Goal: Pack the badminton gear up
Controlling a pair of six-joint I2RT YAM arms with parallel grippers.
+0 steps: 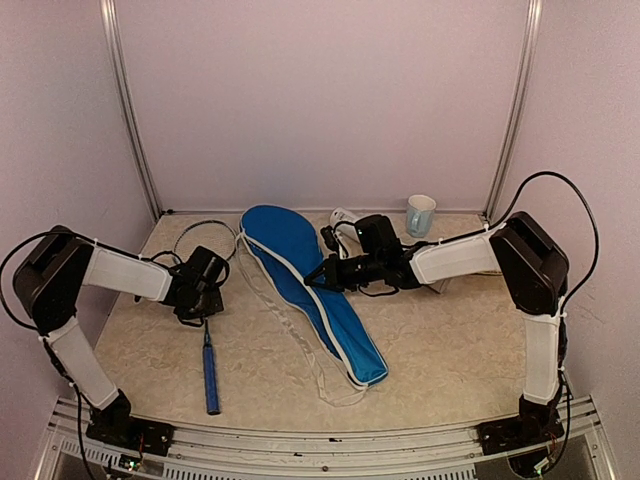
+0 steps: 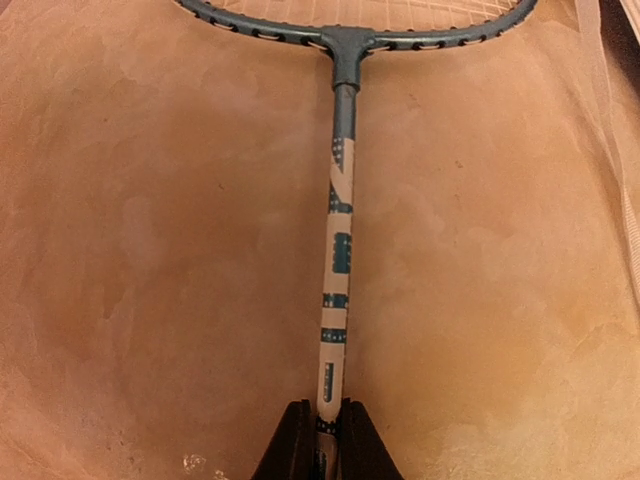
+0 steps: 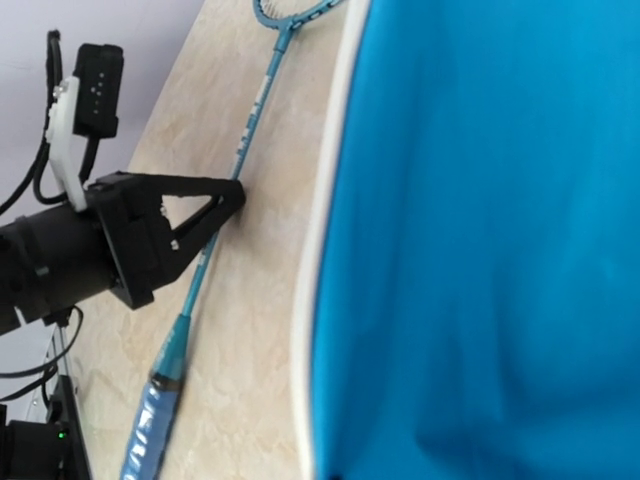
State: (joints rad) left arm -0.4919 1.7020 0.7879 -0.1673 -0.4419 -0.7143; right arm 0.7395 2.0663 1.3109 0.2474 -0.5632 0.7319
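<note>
One racket lies on the table left of centre, its head (image 1: 205, 240) far and its blue handle (image 1: 210, 375) near. My left gripper (image 1: 200, 297) is shut on its thin shaft (image 2: 338, 250), the jaws pinching it at the bottom of the left wrist view (image 2: 328, 420). The blue racket-shaped cover (image 1: 300, 280) lies diagonally across the middle. My right gripper (image 1: 323, 272) is at its right edge, its tips together on the fabric. The cover (image 3: 480, 250) fills the right half of the right wrist view and hides the fingers. A white tube end (image 1: 345, 216) shows behind the right gripper. The second racket and the shuttlecocks are out of view.
A pale blue mug (image 1: 420, 214) stands at the back right. The cover's white strap (image 1: 300, 350) trails loose on the table along its left side. White walls close the table at the back and sides. The left gripper (image 3: 225, 200) also shows in the right wrist view.
</note>
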